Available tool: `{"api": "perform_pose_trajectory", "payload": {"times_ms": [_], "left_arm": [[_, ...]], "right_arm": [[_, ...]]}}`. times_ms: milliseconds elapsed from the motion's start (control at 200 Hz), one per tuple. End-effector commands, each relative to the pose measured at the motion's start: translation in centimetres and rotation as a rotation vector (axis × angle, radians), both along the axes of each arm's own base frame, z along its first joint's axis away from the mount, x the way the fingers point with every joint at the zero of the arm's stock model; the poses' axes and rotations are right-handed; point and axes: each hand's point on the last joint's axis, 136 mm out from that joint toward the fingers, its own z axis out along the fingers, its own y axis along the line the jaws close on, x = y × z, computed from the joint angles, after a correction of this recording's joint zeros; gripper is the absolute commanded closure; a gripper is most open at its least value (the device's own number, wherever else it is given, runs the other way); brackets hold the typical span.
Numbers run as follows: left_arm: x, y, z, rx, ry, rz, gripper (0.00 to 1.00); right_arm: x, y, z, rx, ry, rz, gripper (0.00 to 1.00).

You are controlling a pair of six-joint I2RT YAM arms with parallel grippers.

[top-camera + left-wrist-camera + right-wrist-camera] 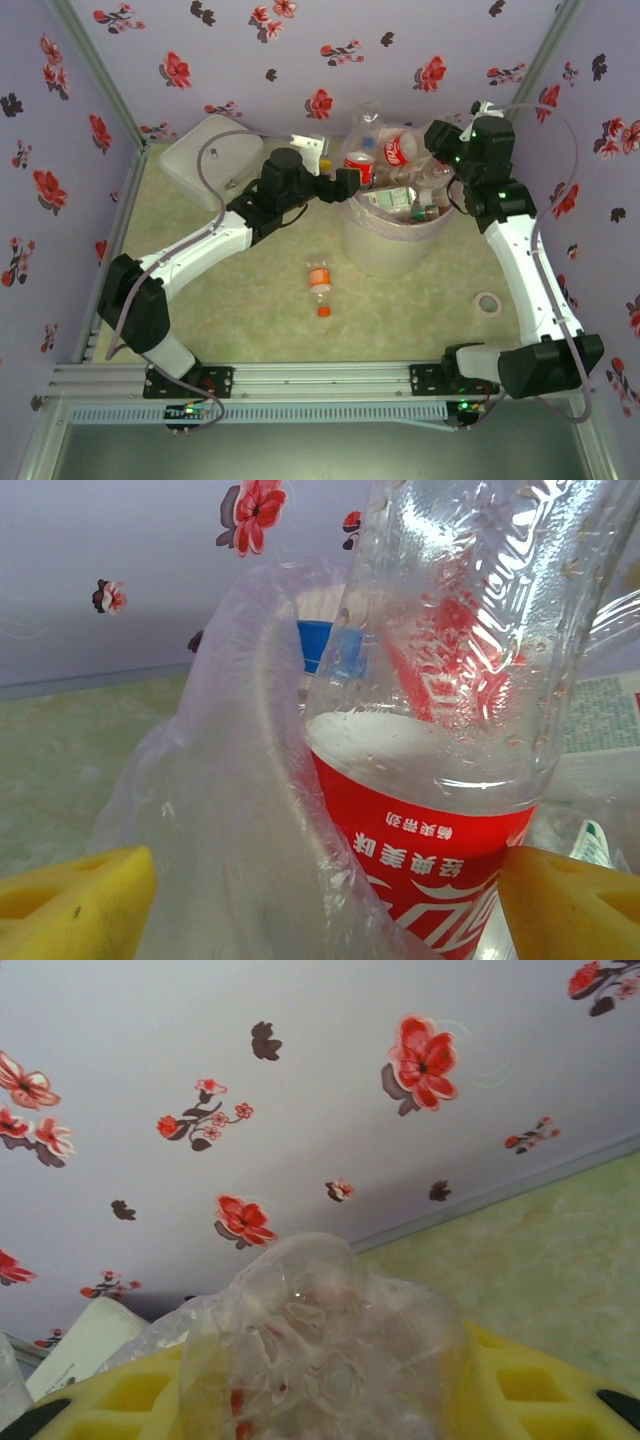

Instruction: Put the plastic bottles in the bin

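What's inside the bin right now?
A heap of plastic bottles reaching above the rim, red-labelled ones on top, in a translucent bag liner. Lower bottles and the bottom of the bin are covered.

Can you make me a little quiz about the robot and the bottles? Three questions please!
1. True or false: one bottle lies on the table, outside the bin.
2. What colour is that bottle's cap? A) blue B) orange C) green
3. What is the right gripper holding?

Key: 1 true. 2 B. 3 a clear bottle.
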Motion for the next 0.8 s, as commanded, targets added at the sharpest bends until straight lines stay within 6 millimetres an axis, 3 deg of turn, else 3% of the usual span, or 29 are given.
{"api": "perform_pose_trajectory", "payload": {"times_ms": [0,125,345,545,660,795], "left_arm": [[0.5,0.6,-2.0,0.078,0.016,0.03,0.12],[0.5,0.7,-2.0,0.075,0.012,0.033,0.12],[0.3,0.9,-1.9,0.077,0.012,0.034,0.12],[0.3,1.2,-1.9,0.088,0.009,0.042,0.12],[0.4,1.1,-1.8,0.081,0.008,0.045,0.12],[0.5,1.1,-1.8,0.081,0.009,0.045,0.12]], "right_arm": [[-4.5,-0.6,-2.5,-0.122,0.201,0.016,0.77],[-4.8,-2.2,1.0,-0.179,0.11,-0.052,0.77],[-4.5,-2.7,3.1,-0.147,-0.014,-0.097,0.79],[-4.6,-3.1,6.2,-0.244,-0.063,-0.096,0.79],[-4.1,-2.6,5.0,-0.288,-0.009,-0.053,0.81],[-2.9,0.3,-0.1,-0.246,0.118,0.1,0.81]]}}
